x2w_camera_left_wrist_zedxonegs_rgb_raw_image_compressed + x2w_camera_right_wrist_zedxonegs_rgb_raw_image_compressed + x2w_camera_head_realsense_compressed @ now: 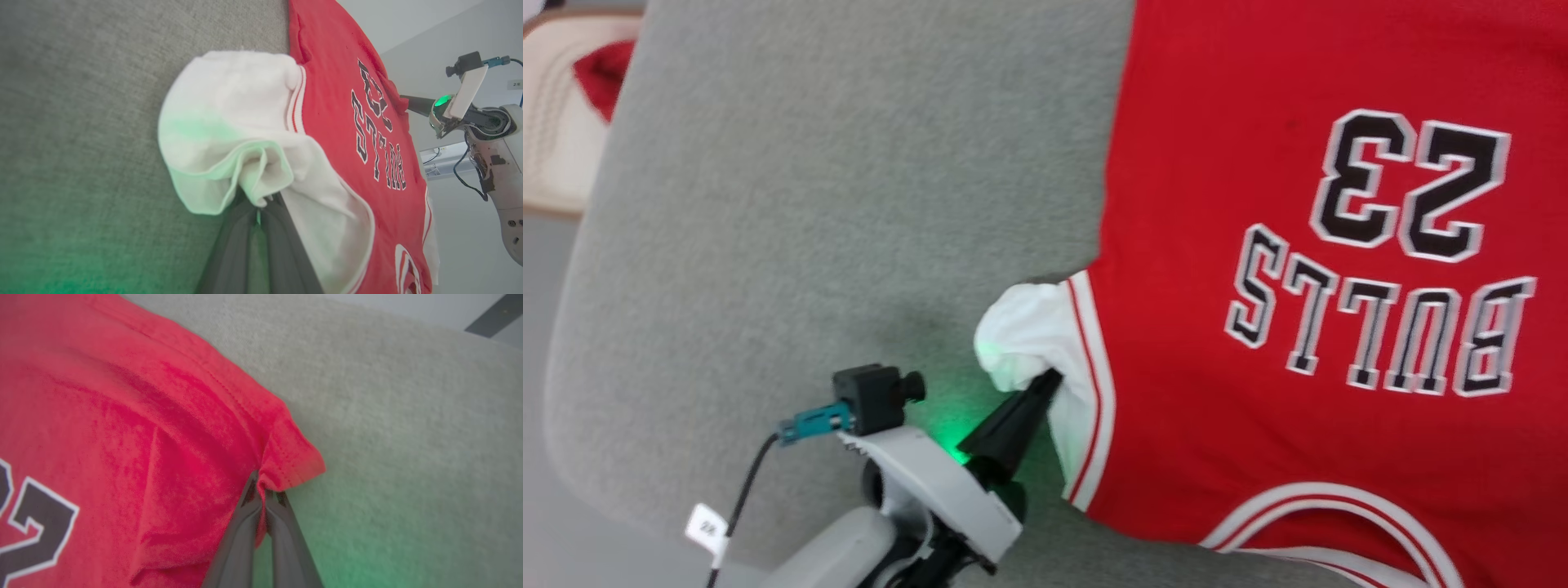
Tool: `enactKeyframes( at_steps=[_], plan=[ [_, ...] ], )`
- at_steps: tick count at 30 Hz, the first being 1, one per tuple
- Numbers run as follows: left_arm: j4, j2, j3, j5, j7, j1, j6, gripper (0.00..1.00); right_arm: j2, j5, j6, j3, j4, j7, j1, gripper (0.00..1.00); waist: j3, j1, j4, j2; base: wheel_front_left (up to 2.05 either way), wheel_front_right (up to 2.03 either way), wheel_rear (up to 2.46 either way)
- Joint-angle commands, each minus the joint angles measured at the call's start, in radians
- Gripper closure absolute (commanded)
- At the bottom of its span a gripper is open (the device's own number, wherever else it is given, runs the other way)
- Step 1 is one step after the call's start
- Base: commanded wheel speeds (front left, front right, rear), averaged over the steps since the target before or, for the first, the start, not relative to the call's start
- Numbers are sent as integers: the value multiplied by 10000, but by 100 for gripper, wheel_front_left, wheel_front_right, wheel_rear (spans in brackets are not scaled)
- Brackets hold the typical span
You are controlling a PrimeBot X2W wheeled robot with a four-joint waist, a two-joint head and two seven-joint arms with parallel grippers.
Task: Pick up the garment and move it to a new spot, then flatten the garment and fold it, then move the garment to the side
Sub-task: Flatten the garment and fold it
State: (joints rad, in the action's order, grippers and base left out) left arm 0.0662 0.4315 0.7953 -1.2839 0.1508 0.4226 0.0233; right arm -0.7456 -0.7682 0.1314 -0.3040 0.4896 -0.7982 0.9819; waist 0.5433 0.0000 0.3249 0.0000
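Garment (1217,163): I see red jersey, "BULLS 23" lettering upside down from my view, spread on grey surface (849,163); white side panel (1029,327) bunched at left edge, one red corner (290,465) puckered.

Left hand (1052,378) dark, tapered — pale forearm (931,482); teal plug (813,422), black cable (742,482)

We lose the garment (1217,163) past the head view's top, right and bottom edges; the fingertips of the left gripper (1049,380) are buried in its white fold.
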Motion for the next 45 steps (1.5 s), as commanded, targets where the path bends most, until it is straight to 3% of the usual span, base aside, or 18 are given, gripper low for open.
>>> enactKeyframes(
  at_steps=[1,8,15,26,36,37,38,45],
  plan=[
    [345,282,-99,-45,-19,-240,196,100,-97,-71,-17,-163,129,-102,-582,100,-726,0,-760,0,0,0,0],
    [173,840,-317,-24,-17,-485,489,100,-845,-1189,-17,-64,-1563,500,-2835,100,-1509,0,-1660,0,0,0,0],
    [-32,1358,-597,-102,2,-653,750,100,-1072,-1778,-17,594,-3281,926,-5577,100,-2114,0,-2365,0,0,0,0],
    [-384,1887,-970,-222,237,-1109,1115,100,-427,-1426,-17,1404,-5897,439,-9420,100,-2293,0,-3396,0,0,0,0],
    [-511,1973,-997,-159,207,-1098,1289,100,585,-773,-17,1333,-7114,-58,-10739,100,-2207,0,-3737,0,0,0,0],
    [-510,1979,-990,-161,199,-1103,1291,100,657,-675,-17,1383,-7148,31,-10693,66,-2216,0,-3751,0,0,0,0],
    [-506,1980,-983,-159,193,-1116,1315,100,688,-594,-17,1453,-7174,104,-10642,0,-2229,0,-3762,0,0,0,0],
    [-585,1865,-899,-122,216,-1162,1349,100,415,-893,-17,2783,-7671,148,-10470,0,-2336,0,-3565,0,0,0,0]
  ],
)
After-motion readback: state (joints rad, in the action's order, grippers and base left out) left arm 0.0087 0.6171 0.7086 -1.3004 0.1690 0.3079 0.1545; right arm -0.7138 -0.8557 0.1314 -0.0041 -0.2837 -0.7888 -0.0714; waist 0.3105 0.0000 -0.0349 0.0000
